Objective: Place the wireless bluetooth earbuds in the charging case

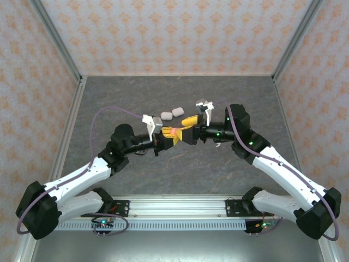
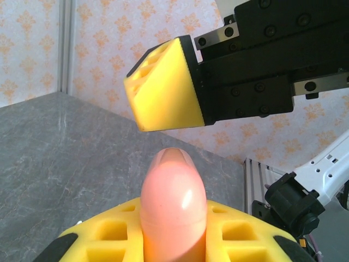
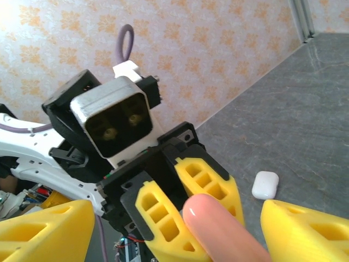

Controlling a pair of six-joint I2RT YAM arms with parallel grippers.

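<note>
Clearly the two arms meet over the middle of the grey stone-patterned desk in the top view. Just left of centre frame, the left gripper is clenched on a glossy pink rounded plastic charging case, which appears to be held clear of the desk. The right gripper comes at it from the right. Two small white pill-shaped cases lie on the desk just above the pair.

From the left wrist, the pink case rises at bottom centre between that gripper's yellow honeycomb fingers. Its domed end is free. One yellow finger of the right gripper hangs in the upper middle, apart from the dome.

From the right wrist, the right gripper is released, with its fingers spread to the two lower corners. The pink tip sits between them at bottom centre, nearer the right-hand one. One white case rests on the desk at mid-right.

I judge the step to be the right gripper taking the free end, either to receive the case or to open its lid; I cannot tell which. It should centre the dome between its fingers first. It should then close gently on the part beyond the left fingers, since the glossy shell could squirt out. The left grip should not loosen until the right one is firm. Whether earbuds are inside, I cannot tell.
</note>
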